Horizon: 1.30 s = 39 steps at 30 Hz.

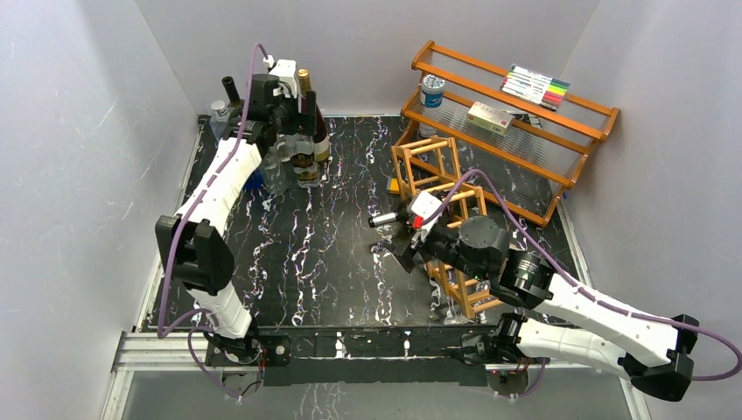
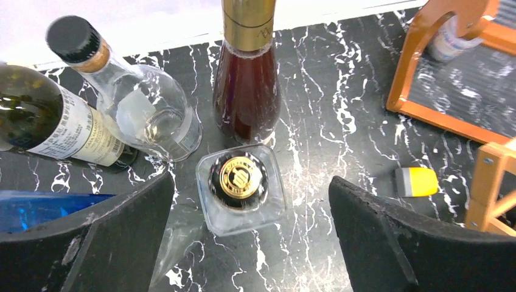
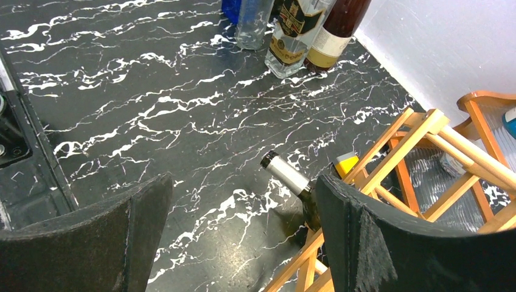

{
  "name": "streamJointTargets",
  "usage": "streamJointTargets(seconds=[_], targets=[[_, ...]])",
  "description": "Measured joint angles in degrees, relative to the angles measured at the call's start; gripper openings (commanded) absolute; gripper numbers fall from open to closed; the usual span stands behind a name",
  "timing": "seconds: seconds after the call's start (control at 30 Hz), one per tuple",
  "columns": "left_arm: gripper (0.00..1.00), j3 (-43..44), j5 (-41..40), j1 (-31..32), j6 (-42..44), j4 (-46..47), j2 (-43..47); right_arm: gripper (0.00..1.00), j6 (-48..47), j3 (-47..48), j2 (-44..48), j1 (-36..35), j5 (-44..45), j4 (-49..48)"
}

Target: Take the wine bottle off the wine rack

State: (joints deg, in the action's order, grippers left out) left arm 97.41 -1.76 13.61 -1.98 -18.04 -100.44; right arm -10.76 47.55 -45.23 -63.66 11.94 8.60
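The wine bottle [image 3: 286,172] lies in the wine rack [image 3: 401,146], an orange-brown lattice. Its silver-foiled neck [image 1: 382,220] pokes out toward the table's middle. My right gripper [image 3: 243,188] hovers open by the rack's [image 1: 426,162] near end. The neck shows beyond the gap, close to the right-hand finger [image 3: 365,231], which hides the bottle's body. Nothing is held. At the back left my left gripper [image 2: 252,182] hangs open over a square clear bottle with a gold-marked black cap [image 2: 241,182], its fingers apart from the glass.
Around the square bottle stand a dark red bottle [image 2: 246,91], a clear black-capped bottle [image 2: 146,115], a green labelled bottle [image 2: 55,121] and a blue one [image 2: 36,204]. A yellow-grey block [image 3: 347,163] lies by the rack. A two-tier shelf [image 1: 525,131] stands back right.
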Motion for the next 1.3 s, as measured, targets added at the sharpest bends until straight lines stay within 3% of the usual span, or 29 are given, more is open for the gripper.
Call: streamJointTargets(seconds=[0.2,0.3,0.53,0.73,1.13,1.3], targets=[[0.98,-2.5,1.8,0.0,-0.8,-0.4,8.3,0.98,1.0,1.5,-2.0,0.0,2.1,0.9],[0.98,-8.0,3.9,0.0,-3.0,0.0,15.9,0.98,1.7,1.8,-2.6,0.0,3.2,0.9],[0.98,-35.6,13.7,0.0,-10.0,2.0,42.6,0.98,1.5,1.7,-3.6,0.0,3.3,0.4],[0.98,-50.8,18.2,0.0,-11.1,-1.1,55.5,0.98,-3.3,1.7,-12.6,0.0,4.1,1.4],[0.98,-55.7,15.4,0.0,-10.2,-2.6,62.1,0.97,-30.4,5.9,-35.9,0.8,14.7,4.9],[0.98,-55.7,15.5,0.0,-9.7,-2.4,62.2,0.9,-39.8,8.6,-42.1,2.8,17.8,3.6]])
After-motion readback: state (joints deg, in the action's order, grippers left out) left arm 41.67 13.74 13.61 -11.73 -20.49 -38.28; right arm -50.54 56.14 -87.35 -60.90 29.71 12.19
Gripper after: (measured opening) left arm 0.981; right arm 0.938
